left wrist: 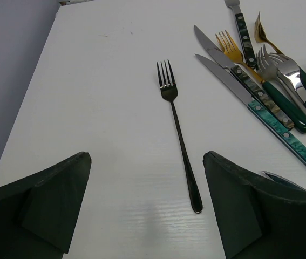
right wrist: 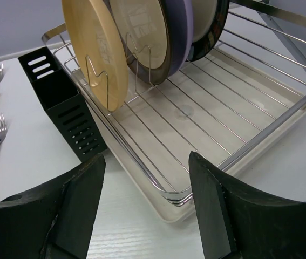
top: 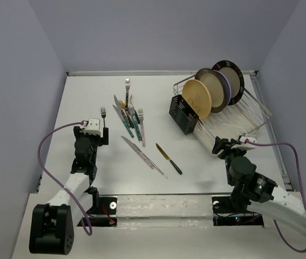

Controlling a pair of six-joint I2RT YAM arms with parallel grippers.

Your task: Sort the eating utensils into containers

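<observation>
A slim black fork (left wrist: pixel 177 129) lies alone on the white table, its handle end between my left gripper's (left wrist: pixel 147 159) open fingers, nearer the right finger. In the top view this fork (top: pixel 103 115) lies just ahead of the left gripper (top: pixel 93 132). Several forks and knives with green, gold and silver handles (top: pixel 129 116) lie in a pile at mid-table, also visible in the left wrist view (left wrist: pixel 271 86). Three pieces lie apart: a silver-pinkish knife with a slim silver piece against it, and a gold-and-dark knife (top: pixel 169 159). The black perforated caddy (top: pixel 183 113) (right wrist: pixel 66 113) stands against the rack. My right gripper (top: pixel 225 144) (right wrist: pixel 147 162) is open and empty at the rack's near corner.
A wire dish rack (top: pixel 233 116) on a cream tray (right wrist: pixel 185 208) holds several upright plates (top: pixel 215 89) at the right. Grey walls enclose the table on the left, back and right.
</observation>
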